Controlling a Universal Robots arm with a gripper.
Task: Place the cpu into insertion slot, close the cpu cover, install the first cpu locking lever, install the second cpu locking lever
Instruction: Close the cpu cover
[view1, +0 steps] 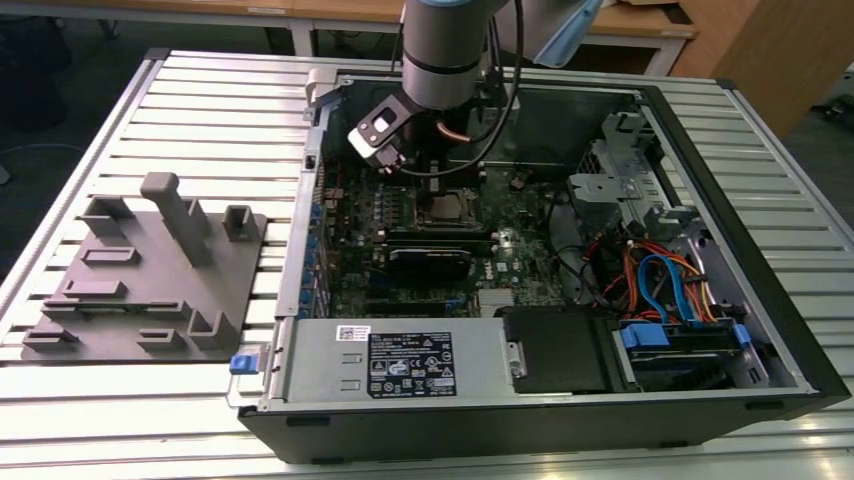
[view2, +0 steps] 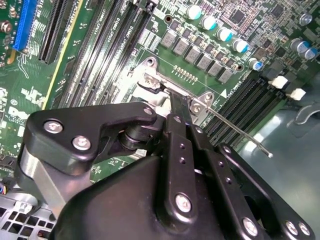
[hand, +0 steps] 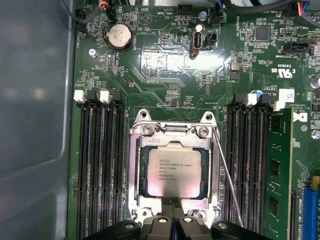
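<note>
The cpu (hand: 173, 172) lies in the insertion slot (hand: 144, 171) under the lowered cpu cover (hand: 133, 170). The jaws, pressed together and empty, sit at the cover's edge. One locking lever (hand: 229, 180) angles free.

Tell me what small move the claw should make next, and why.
Probably slide the claw off the cover's edge toward the loose wire lever and press it down to latch. The chip is seated and the cover lies flat around it, but that lever stands free beside the cover, unhooked, so nothing locks the cover yet.
</note>
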